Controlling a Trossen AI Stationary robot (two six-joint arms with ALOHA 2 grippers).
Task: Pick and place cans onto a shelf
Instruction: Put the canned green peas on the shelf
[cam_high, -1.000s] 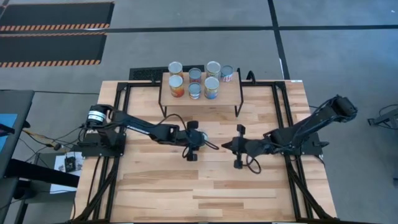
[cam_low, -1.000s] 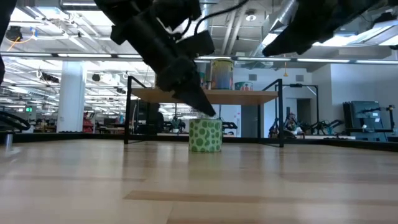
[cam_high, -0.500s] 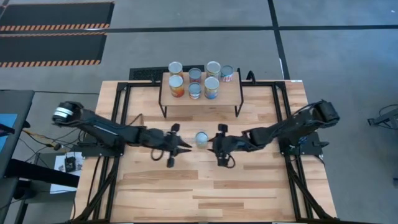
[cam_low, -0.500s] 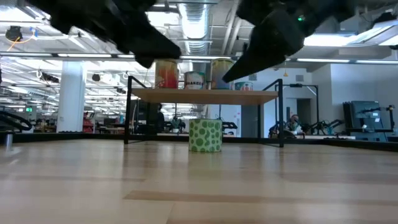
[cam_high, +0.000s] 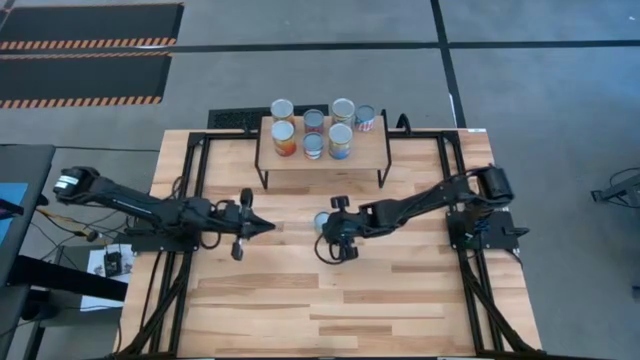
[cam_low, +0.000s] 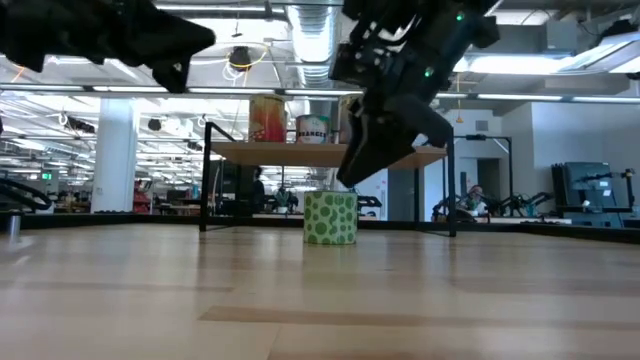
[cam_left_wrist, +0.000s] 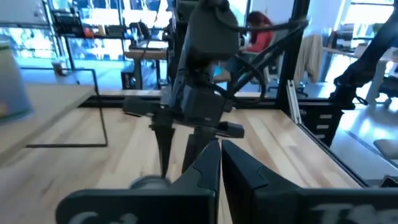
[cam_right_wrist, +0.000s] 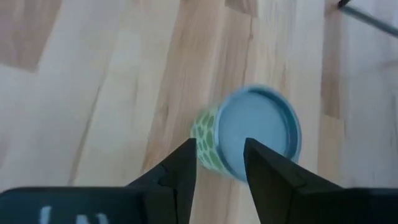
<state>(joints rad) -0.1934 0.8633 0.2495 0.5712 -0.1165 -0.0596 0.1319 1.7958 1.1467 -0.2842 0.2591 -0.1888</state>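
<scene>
A green-patterned can (cam_high: 319, 219) with a light blue top stands upright on its base on the table's middle; it also shows in the low view (cam_low: 330, 220) and the right wrist view (cam_right_wrist: 249, 134). My right gripper (cam_high: 328, 226) is open and hangs just above the can's top (cam_low: 352, 175), its fingers (cam_right_wrist: 180, 168) pointing down and touching nothing. My left gripper (cam_high: 258, 226) is shut and empty, raised left of the can (cam_low: 205, 42). The shelf (cam_high: 365, 150) stands at the table's far side with several cans (cam_high: 284, 138) on it.
Behind the green can the shelf's black legs (cam_low: 205, 190) stand on the table. One can (cam_high: 365, 119) sits at the shelf's far right corner. Bare wood tabletop (cam_high: 330, 300) lies toward the near edge. The left wrist view shows my right arm's gripper (cam_left_wrist: 193, 112) ahead.
My left gripper has drawn back from the green can toward the table's left edge and risen, leaving the can standing where it was. My right gripper has gone toward the table's left and now hangs over the can.
</scene>
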